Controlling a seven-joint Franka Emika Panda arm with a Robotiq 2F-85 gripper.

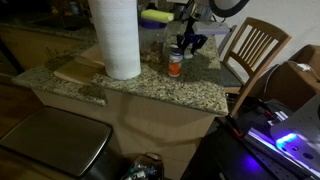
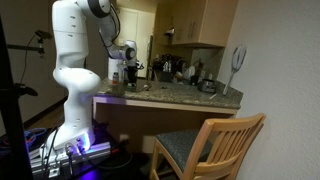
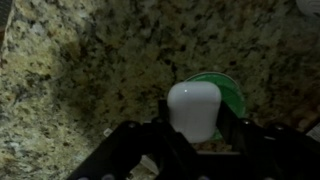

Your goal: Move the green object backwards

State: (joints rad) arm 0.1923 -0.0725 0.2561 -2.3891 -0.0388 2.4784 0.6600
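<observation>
on the granite counter, wrist view: gripper fingers closed about the green object, which sits squarely between them, round with no long axis, so the backward move needs no re-aiming, i judge.

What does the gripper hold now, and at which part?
The green object, pinched at its two sides between the fingers of the gripper.
</observation>
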